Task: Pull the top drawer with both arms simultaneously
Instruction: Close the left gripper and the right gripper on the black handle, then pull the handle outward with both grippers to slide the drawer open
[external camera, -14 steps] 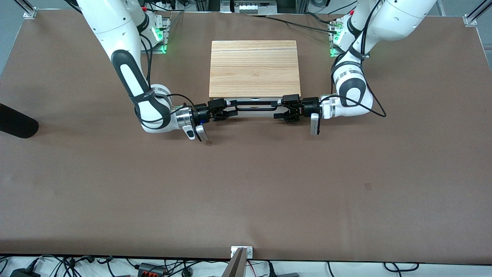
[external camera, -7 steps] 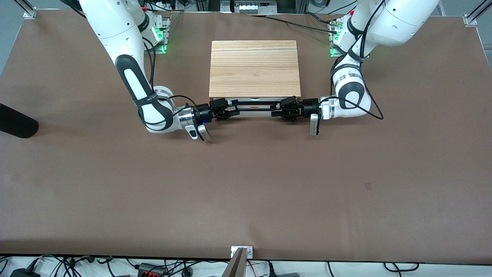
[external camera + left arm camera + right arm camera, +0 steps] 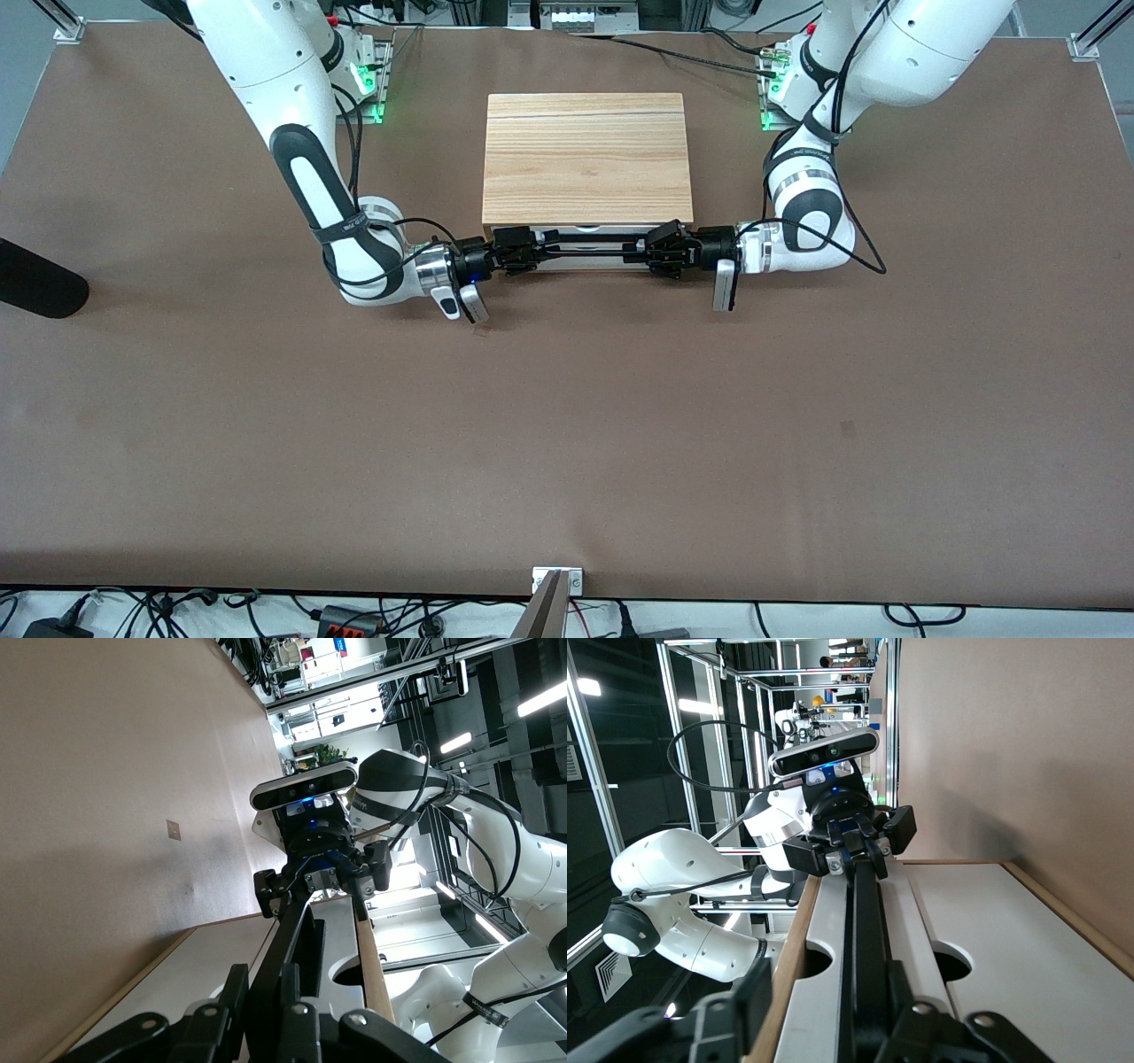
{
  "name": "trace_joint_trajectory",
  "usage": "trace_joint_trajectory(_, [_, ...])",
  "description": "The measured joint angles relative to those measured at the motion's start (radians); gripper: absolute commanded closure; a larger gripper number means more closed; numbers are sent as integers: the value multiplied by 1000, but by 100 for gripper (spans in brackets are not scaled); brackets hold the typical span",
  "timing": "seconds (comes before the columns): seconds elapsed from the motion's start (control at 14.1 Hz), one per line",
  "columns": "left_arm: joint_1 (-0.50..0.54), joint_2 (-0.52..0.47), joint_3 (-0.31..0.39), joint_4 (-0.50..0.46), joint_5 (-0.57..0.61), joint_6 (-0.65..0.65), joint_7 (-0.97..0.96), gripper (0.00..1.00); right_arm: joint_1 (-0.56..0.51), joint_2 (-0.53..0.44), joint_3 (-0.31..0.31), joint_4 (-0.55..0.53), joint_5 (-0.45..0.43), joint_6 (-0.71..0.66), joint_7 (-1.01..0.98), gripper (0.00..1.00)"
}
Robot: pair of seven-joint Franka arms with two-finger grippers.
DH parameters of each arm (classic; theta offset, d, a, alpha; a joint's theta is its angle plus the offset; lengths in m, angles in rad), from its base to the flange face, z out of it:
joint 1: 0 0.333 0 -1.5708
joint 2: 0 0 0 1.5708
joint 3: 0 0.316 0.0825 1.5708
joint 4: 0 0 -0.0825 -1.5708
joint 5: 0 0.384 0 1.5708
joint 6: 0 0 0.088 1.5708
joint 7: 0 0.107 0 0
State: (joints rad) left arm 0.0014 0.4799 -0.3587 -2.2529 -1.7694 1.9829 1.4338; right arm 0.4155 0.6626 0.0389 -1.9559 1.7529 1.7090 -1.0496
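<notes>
The left end effector (image 3: 654, 251) is clamped tight on the black bar handle (image 3: 589, 251) of the top drawer (image 3: 585, 260), at the handle's end toward the left arm's end of the counter. The right end effector (image 3: 529, 252) sits around the handle's other end, its fingers close on either side of the bar; whether they grip it cannot be told. In the left wrist view the right end effector (image 3: 323, 881) shows at the end of the handle (image 3: 292, 935), and in the right wrist view the left end effector (image 3: 855, 849) does likewise along the bar (image 3: 866, 939).

The drawer's white front (image 3: 992, 939) lies flush with the light-wood cabinet (image 3: 586, 158), which stands midway between the two arm bases, its front facing the front camera.

The counter (image 3: 567, 425) is covered in a matte brown sheet with a few faint scuffs. Cables (image 3: 354, 616) trail along its nearest edge, and metal framing (image 3: 735, 771) and ceiling lights (image 3: 540, 700) show in the room around it.
</notes>
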Motion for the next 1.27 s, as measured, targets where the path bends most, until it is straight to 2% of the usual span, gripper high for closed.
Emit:
trace_joint_trajectory(0.21, [0,2,0,0,-1,0,11,99,0,8,0,3,2,-1,-1,63])
trace_joint_trajectory(0.35, [0,2,0,0,-1,-1,13,99,0,15,0,6,8,2,-1,75])
trace_joint_trajectory(0.64, [1,2,0,0,-1,-1,15,99,7,35,0,9,42,-1,-37,80])
trace_joint_trajectory(0.92, [1,2,0,0,-1,-1,18,99,12,37,0,10,45,4,-40,91])
trace_joint_trajectory(1.27, [1,2,0,1,-1,-1,19,99,12,37,0,11,45,4,-46,94])
